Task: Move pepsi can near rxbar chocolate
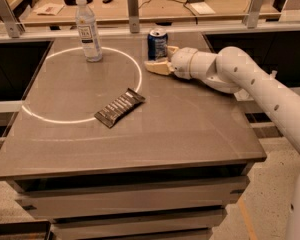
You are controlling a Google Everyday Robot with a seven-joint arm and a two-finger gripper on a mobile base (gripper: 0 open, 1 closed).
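The pepsi can (pixel 157 41), dark blue with a silver top, stands upright at the back middle of the table. My gripper (pixel 161 59) reaches in from the right on the white arm (pixel 250 84), and its pale fingers (pixel 157 67) are closed around the can's lower part. The rxbar chocolate (pixel 120 107), a flat dark wrapper with pale lettering, lies tilted on the table to the front left of the can, about a can's length or more away, on the edge of a white circle.
A clear water bottle (pixel 88 29) with a white label stands at the back left, inside the white circle (pixel 55 120) marked on the grey table (pixel 190 139). A rail with metal posts (pixel 133 4) runs behind the table.
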